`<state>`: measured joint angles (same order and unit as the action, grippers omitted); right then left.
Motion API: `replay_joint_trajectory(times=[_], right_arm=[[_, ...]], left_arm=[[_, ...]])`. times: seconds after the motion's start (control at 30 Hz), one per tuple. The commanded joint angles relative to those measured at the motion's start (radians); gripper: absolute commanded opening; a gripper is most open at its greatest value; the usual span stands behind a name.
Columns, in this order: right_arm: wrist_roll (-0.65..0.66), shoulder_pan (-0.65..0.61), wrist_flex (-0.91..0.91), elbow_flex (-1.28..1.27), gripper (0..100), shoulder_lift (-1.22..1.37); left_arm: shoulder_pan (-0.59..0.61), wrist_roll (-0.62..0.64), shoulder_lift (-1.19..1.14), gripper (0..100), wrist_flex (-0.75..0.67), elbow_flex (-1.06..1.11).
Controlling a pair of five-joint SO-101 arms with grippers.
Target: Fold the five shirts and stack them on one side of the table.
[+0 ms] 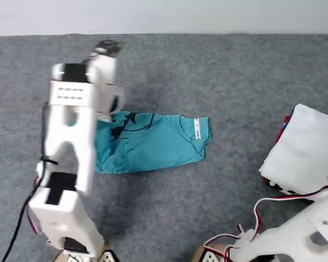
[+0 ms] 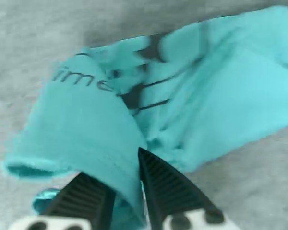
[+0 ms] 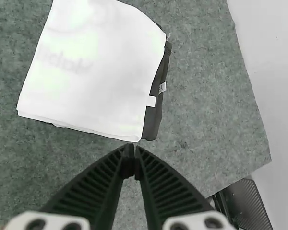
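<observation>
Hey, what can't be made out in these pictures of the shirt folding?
- High view: the left arm hides one end of the teal shirt.
- High and right wrist views: the white shirt covers the stack, so its count is unclear.
- Left wrist view: the teal shirt's print is blurred and folded over.

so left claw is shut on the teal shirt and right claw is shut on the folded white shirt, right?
Not quite. The right claw is shut but holds nothing: the right wrist view shows it closed over bare grey mat, short of the folded white shirt. The left claw is shut on the teal shirt, as you said.
</observation>
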<state>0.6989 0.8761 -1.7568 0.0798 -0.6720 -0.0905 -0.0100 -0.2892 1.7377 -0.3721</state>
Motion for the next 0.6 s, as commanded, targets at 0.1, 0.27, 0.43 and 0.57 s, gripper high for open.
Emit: replay_joint_trajectory(times=[0.1, 0.27, 0.43, 0.57], right_arm=[[-0.008, -0.01, -0.038, 0.005, 0.9, -0.005], [-0.008, -0.01, -0.038, 0.005, 0.9, -0.005], [-0.009, -0.01, -0.038, 0.005, 0.9, -0.007], [-0.008, -0.008, -0.038, 0.005, 0.9, -0.013]], left_arm=[[-0.206, 0.133, 0.061, 0, 0.014, -0.036], [-0.296, 0.18, 0.06, 0, -0.035, -0.082], [-0.358, 0.186, -0.002, 0, -0.08, -0.13], [-0.39, 0.215, -0.124, 0, -0.061, -0.246]])
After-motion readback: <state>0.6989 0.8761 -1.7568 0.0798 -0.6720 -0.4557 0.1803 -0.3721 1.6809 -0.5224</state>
